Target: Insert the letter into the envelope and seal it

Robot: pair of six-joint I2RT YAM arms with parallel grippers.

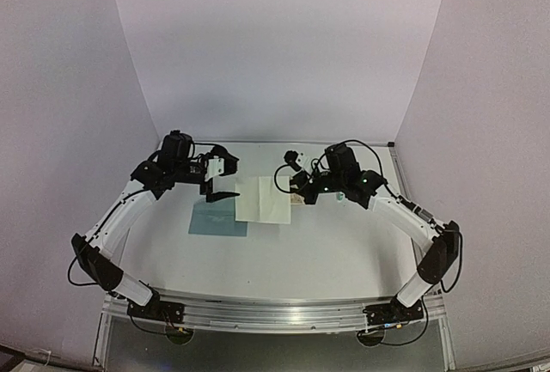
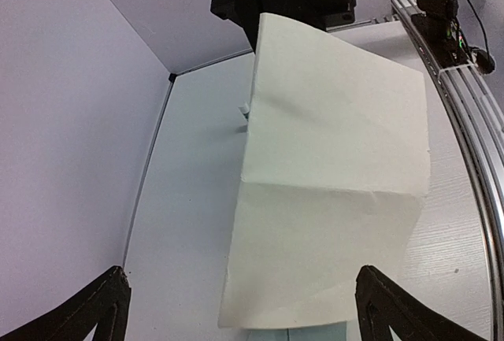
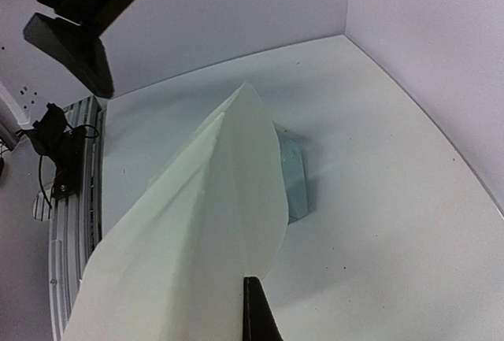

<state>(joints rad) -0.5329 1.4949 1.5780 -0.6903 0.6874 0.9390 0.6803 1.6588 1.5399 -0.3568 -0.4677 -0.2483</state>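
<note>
beside the envelope (image 1: 215, 219), left end effector (image 1: 223, 176) hangs apart; right end effector (image 1: 296, 198) clamps the raised letter (image 1: 262, 200).

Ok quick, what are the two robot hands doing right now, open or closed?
Left gripper: open, holding nothing.
Right gripper: shut on the edge of the cream creased paper letter.

Soft, even light filled the white enclosure, brightest on the far wall (image 1: 275, 45) and greyer on the side walls (image 1: 60, 131), which bowed with wide-angle distortion in the overhead view. The raised letter (image 2: 331, 183) threw a faint shadow onto the table (image 2: 189, 199), and the near rail (image 1: 275, 312) carried a dull glare. The paper nearest the right wrist camera looked slightly blurred.
</note>
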